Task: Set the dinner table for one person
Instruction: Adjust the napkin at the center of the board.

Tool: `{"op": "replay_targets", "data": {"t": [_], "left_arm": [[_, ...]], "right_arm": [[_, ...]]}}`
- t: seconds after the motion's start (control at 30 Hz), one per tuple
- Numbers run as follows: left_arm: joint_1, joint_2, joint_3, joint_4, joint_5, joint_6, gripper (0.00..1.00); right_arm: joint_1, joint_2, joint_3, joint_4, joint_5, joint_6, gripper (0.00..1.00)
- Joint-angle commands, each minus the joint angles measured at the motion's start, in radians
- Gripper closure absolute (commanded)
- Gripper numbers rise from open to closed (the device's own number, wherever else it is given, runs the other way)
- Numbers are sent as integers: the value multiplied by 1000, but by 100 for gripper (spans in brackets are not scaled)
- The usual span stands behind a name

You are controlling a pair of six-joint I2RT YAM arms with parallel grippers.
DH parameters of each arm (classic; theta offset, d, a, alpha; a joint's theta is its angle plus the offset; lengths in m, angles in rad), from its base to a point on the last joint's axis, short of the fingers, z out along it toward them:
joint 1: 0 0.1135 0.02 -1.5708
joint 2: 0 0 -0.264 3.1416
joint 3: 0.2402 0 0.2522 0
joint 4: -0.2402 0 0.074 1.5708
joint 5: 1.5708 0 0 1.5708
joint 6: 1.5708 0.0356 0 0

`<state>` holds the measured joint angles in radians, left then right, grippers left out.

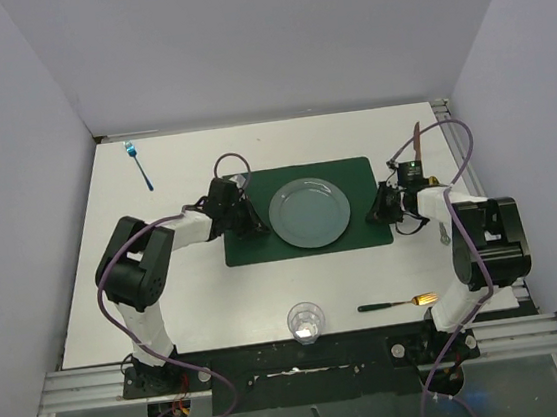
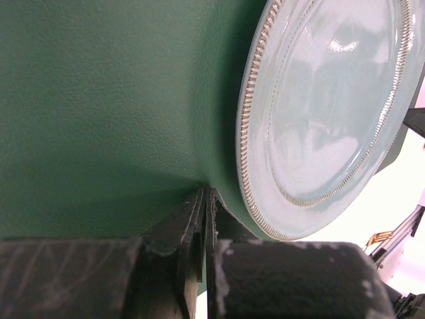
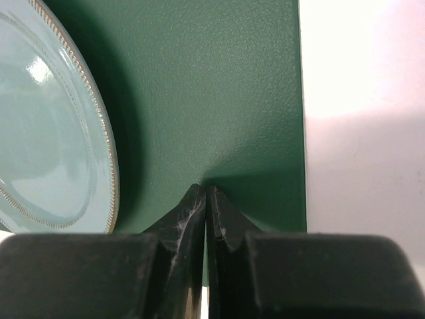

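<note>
step: squaring placemat [image 1: 355, 175] | left gripper [image 1: 257, 223] shut, pressing on its left side, right gripper [image 1: 374, 210] on right | plate [image 1: 309, 212] atop, mid dinner table [image 1: 208, 297] | next, likely: level joint release, then fork [image 1: 400, 304]

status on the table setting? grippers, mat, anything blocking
Both shut, pressing on top of mat: left gripper, right gripper. Mat holds plate; table not yet set. Off mat: glass, fork, spoon, knife. Nothing blocking.

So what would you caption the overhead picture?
The left gripper and right gripper press down on opposite sides of a dark green rectangular placemat carrying a round pale blue plate.
</note>
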<state>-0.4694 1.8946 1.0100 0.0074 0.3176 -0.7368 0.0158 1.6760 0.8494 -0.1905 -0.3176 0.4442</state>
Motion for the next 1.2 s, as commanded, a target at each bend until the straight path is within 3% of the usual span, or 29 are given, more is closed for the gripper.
{"op": "replay_targets", "data": {"t": [0.0,1.17], "left_arm": [[-18,31,-15,-207,-18,45,100],[69,2,-12,-213,-17,65,100]], "right_arm": [[27,-30,-38,-110,5,-13,100],[78,-56,-58,-102,8,24,100]]}}
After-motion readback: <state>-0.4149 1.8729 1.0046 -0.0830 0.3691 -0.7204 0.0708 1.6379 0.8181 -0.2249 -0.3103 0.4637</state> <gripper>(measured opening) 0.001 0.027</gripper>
